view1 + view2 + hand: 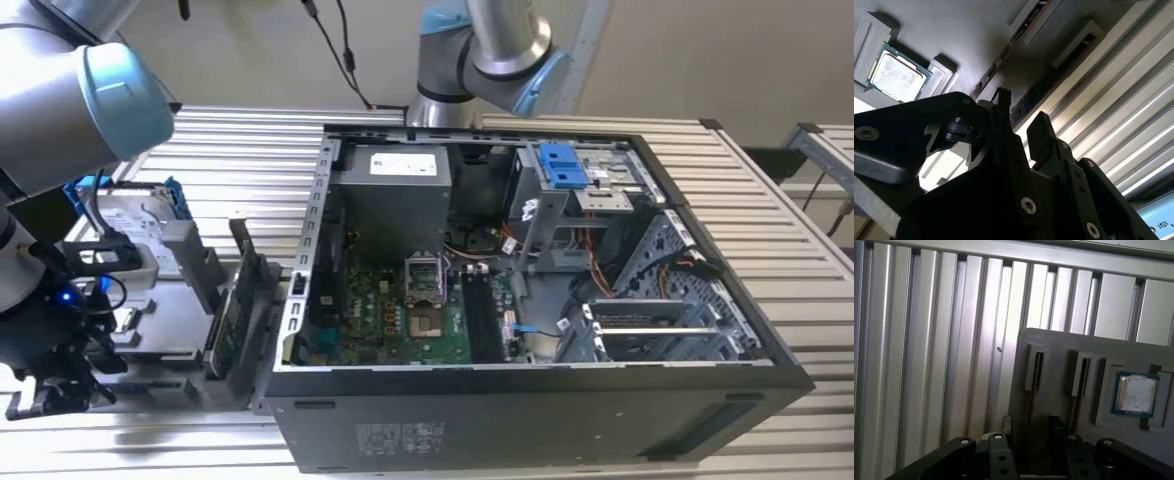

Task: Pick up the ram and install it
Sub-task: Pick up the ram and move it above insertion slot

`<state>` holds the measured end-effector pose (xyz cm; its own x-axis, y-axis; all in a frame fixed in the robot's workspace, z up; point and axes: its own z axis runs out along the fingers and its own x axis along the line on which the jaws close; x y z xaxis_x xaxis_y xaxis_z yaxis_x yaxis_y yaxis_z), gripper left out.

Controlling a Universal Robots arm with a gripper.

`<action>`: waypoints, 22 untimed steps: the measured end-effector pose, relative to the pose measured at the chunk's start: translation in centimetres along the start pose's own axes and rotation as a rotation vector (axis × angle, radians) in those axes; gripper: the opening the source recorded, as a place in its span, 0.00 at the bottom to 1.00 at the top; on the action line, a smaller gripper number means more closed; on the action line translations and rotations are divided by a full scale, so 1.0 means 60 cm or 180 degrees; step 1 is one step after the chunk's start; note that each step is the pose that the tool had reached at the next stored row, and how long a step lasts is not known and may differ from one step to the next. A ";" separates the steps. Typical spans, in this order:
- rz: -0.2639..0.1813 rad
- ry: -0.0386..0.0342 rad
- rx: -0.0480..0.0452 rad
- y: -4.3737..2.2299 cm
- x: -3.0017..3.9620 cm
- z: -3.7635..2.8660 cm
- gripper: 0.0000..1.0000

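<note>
Spread pincer [1030, 423] hangs low by the ram [1037, 375], which stands on edge in a grey holder [1054, 347] on the bench [929, 340]. Likely light, stiff and fragile; best pinched across its flat faces.

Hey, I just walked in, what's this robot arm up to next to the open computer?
The arm's gripper hangs open by a grey parts holder that sits on the ribbed table beside the open computer case. It is lined up close to the ram, which stands on edge in a slot of the holder, not yet gripped. A processor chip lies in a recess of the same holder. So the ram is neither picked up nor installed.
</note>
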<state>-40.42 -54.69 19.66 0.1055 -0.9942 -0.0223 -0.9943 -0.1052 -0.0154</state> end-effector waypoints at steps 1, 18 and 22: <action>0.0000 0.0000 0.0000 0.000 0.000 0.000 0.42; 0.0000 0.0000 0.0000 0.000 0.000 0.001 0.15; 0.0000 0.0000 0.0000 0.000 0.000 0.001 0.15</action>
<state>-40.43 -54.68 19.60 0.1055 -0.9942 -0.0222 -0.9943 -0.1052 -0.0154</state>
